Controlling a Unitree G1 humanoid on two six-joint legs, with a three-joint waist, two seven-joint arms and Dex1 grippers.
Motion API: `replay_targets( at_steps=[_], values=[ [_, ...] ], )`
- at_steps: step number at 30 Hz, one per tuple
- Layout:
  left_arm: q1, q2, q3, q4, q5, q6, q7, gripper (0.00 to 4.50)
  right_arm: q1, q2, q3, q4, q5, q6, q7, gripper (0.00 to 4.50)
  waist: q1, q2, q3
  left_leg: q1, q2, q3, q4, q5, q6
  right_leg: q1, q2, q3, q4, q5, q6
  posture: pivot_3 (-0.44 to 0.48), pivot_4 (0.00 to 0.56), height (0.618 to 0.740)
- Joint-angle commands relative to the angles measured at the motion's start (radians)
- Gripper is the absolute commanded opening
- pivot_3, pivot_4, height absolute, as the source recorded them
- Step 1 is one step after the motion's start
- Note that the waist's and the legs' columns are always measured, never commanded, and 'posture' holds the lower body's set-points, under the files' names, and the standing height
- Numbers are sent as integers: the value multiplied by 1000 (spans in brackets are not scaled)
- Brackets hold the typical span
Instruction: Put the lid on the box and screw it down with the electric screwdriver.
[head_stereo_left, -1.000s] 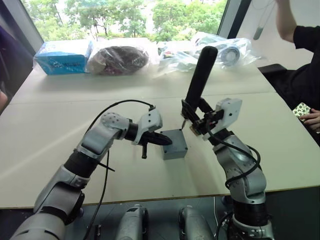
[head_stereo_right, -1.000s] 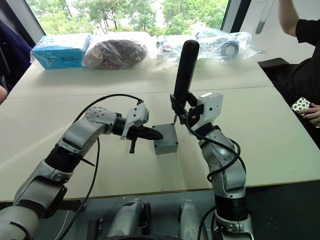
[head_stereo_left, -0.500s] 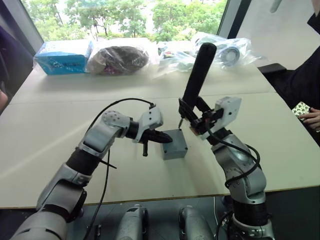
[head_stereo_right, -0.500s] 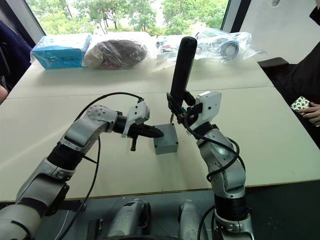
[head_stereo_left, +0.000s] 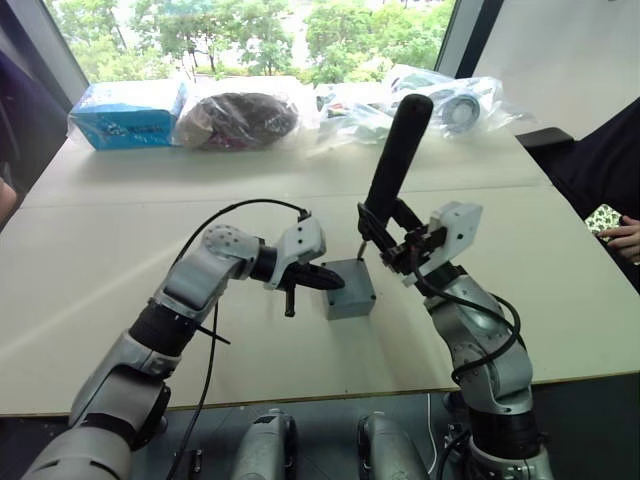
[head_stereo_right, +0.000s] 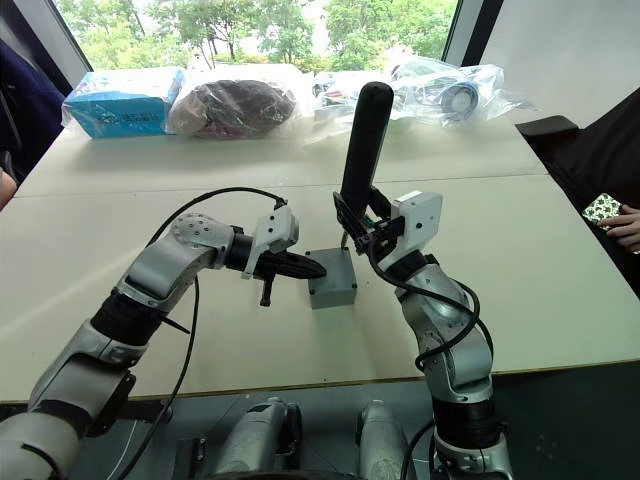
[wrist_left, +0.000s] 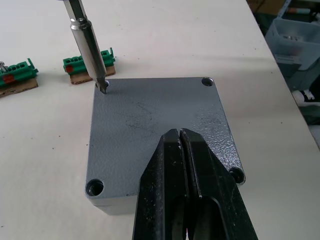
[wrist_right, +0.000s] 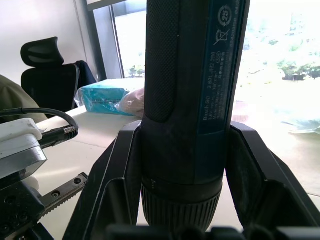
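Note:
The grey lid (wrist_left: 150, 115) lies on the grey box (head_stereo_left: 351, 301) in the middle of the table, with its corner screw holes showing. My left gripper (wrist_left: 179, 134) is shut, its fingertips resting on top of the lid near its middle. My right gripper (head_stereo_left: 386, 238) is shut on the electric screwdriver (head_stereo_left: 398, 150), a dark cylinder held nearly upright just behind the box. The screwdriver's thin metal bit (wrist_left: 90, 47) points down with its tip at one far corner hole of the lid. In the right wrist view, the fingers (wrist_right: 122, 165) clamp the screwdriver's body (wrist_right: 190, 100).
Two green connector pieces (wrist_left: 87, 62) lie on the table just beyond the box. A blue carton (head_stereo_left: 128, 112) and plastic bags (head_stereo_left: 237, 118) line the far edge. A person's hand with a phone (head_stereo_left: 615, 228) is at the right.
The right gripper and screwdriver shifted only slightly near the box's far corner. The left gripper stayed on the lid. The person's raised arm at the upper right has left the view.

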Motion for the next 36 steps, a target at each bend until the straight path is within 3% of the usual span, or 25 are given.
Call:
replay_targets(
  at_steps=[1,20,26,36],
  values=[
    [5,4,1,-23,3,1,-5,0,23,-9,4,-17,-7,-18,3,1776,0,0,0,0,0,0,0,0,0,0,0,0,0,0,0,0,150,740],
    [10,11,-2,-20,7,5,-16,0,16,-2,-10,64,-26,-76,-30,1776,1,0,0,1,0,0,0,0,0,1,0,0,0,0,0,0,150,740],
    [21,16,-2,-27,7,4,-17,0,32,-11,53,100,-64,23,-59,1776,-1,-1,-3,2,0,0,0,0,0,2,0,0,0,0,0,0,150,740],
    [31,2,-7,-17,14,-3,-6,0,24,-11,54,120,-66,71,-76,1776,-1,-3,-4,17,1,-1,-3,-1,0,17,-1,-1,-4,-3,-6,0,150,740]
  ],
)
